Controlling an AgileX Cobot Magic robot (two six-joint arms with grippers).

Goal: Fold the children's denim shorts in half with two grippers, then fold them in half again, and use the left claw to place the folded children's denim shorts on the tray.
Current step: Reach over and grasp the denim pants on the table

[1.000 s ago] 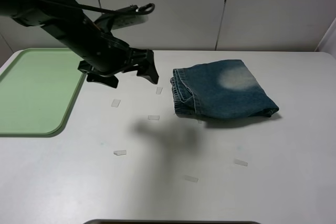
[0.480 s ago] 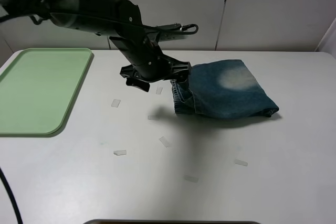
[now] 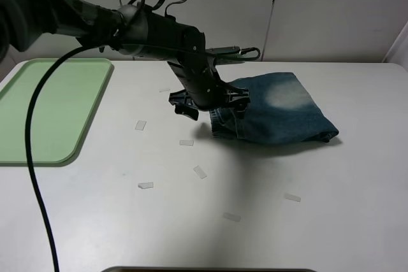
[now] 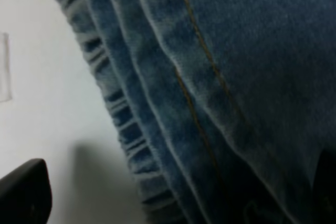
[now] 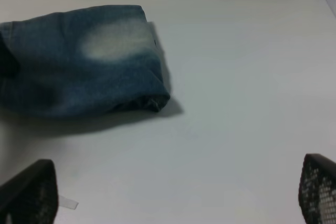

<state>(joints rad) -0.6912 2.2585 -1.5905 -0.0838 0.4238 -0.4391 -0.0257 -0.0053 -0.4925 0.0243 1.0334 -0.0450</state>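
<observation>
Broadly, the white table [image 3: 268,221] carried the light-green tray [image 3: 38,113] at its left edge and the children's denim shorts [image 3: 280,116] right of centre, well apart from the tray. The shorts lay folded into a compact stack, layered waistband edge facing the tray, whitish faded patch uppermost. Small clear tape scraps [image 3: 146,185] were scattered between them.

Risk, as a judgement: if the jaws closed on only the upper layers, the stack would likely unfold when lifted; a shallow bite at the gathered edge might slip during the carry to the tray.

Pose: the left claw [image 3: 213,103] reached across the middle, tilted downward at the waistband edge, fingers spread, nothing pinched. Contact with the denim could not be determined. The right gripper [image 5: 173,192] was held back, high, beyond the shorts' far end, fingers spread and empty.
</observation>
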